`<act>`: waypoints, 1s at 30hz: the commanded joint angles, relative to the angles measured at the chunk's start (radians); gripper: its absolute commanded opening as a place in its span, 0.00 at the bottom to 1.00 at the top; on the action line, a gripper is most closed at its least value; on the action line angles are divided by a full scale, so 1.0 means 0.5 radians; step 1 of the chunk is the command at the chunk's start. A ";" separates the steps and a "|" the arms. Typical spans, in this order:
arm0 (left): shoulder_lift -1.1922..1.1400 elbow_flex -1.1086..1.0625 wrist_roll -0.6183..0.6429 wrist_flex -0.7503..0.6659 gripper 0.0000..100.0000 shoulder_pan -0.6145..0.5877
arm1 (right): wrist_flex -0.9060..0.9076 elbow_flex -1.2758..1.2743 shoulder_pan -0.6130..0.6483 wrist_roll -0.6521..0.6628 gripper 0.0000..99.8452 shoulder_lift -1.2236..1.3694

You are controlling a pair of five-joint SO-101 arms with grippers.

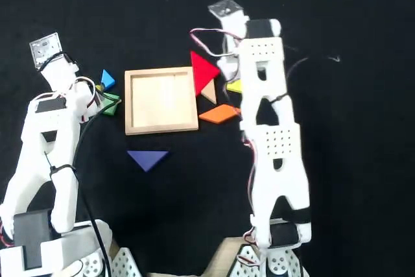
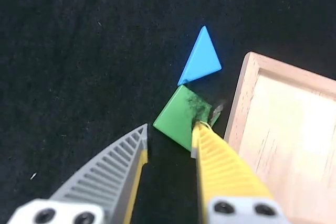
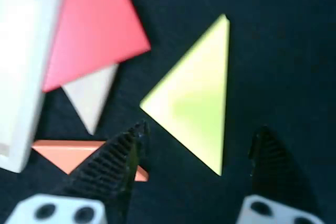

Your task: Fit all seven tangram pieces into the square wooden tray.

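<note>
The square wooden tray [image 1: 130, 124] lies mid-table with nothing inside. My left gripper [image 2: 170, 132] is open at the tray's left side, its yellow finger [image 2: 210, 150] resting on the green square [image 2: 181, 116], with the light blue triangle [image 2: 201, 59] just beyond. My right gripper [image 3: 202, 135] is open, hovering over the yellow triangle [image 3: 194, 103]. Beside it lie the red triangle [image 3: 97, 30], a pale wooden triangle [image 3: 92, 95] and the orange parallelogram [image 3: 68, 153]. A dark blue triangle [image 1: 148, 158] lies in front of the tray.
The tray's wooden wall [image 2: 239, 103] stands right beside the left gripper's yellow finger. The black cloth [image 1: 350, 134] covers the table, with open room to the right and front. Cables trail off the right arm [image 1: 269, 115].
</note>
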State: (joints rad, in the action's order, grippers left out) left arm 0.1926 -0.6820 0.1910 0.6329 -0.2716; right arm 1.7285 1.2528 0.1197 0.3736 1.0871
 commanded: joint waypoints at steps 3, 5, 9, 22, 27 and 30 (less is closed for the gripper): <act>0.018 -0.026 -0.003 -0.098 0.15 -0.014 | 0.043 0.115 0.110 -0.015 0.31 0.063; 0.018 -0.026 -0.003 -0.104 0.15 -0.014 | -0.006 0.121 0.104 -0.012 0.31 0.121; 0.018 -0.026 -0.003 -0.104 0.15 -0.017 | -0.046 0.130 0.104 0.083 0.31 0.229; 0.018 -0.026 -0.003 -0.107 0.15 -0.060 | -0.068 0.118 -0.031 0.092 0.31 0.256; 0.018 -0.026 -0.003 -0.107 0.15 -0.060 | -0.114 0.130 -0.043 0.092 0.18 0.253; 0.018 -0.026 -0.003 -0.107 0.15 -0.060 | -0.126 0.133 -0.040 0.092 0.08 0.244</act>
State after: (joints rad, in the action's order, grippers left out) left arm 0.1926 -0.7066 0.1910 0.5976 -0.2931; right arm 1.6855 1.2835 0.1151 0.4135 1.2236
